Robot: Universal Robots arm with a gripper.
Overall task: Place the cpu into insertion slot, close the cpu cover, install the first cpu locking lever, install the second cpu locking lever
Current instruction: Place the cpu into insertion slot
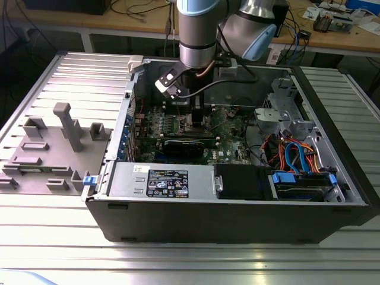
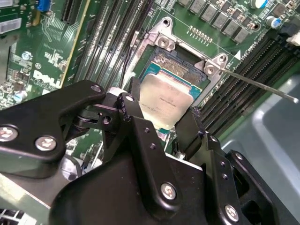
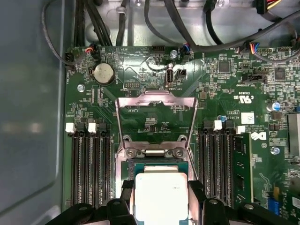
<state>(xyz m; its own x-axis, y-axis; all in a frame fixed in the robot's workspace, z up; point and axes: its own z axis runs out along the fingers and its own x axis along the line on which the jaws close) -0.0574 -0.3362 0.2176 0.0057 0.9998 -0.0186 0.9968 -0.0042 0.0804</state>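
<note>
Well, the arm [image 1: 199, 29] reaches down into the open computer case [image 1: 237, 219], which lies on its side on the ribbed metal counter [image 1: 178, 261]. Its hand [image 2: 161, 107] is low over the green board [image 3: 220, 93], toward the far side of the case.

In both wrist views the two black fingers [image 2: 133, 96] are closed in on opposite edges of the cpu [image 3: 161, 197], gripping it flat with the silver top facing up. The cpu is right over the slot [image 2: 178, 64] but not squarely lined up with it: a strip of the slot's dark contact field shows past one edge of the chip. Whether the chip touches the slot or sits a little above it, I cannot tell.

The cover [image 3: 136, 99] is swung open, standing up off the slot's hinge end, with the board visible through its window. A thin lever [image 2: 258, 85] sticks out free from one corner of the slot. Long black memory slots [image 3: 91, 168] run on either side of it.

On the counter at the exterior view's left, beside the case, sits a grey tray [image 1: 53, 154] of moulded fixtures.
</note>
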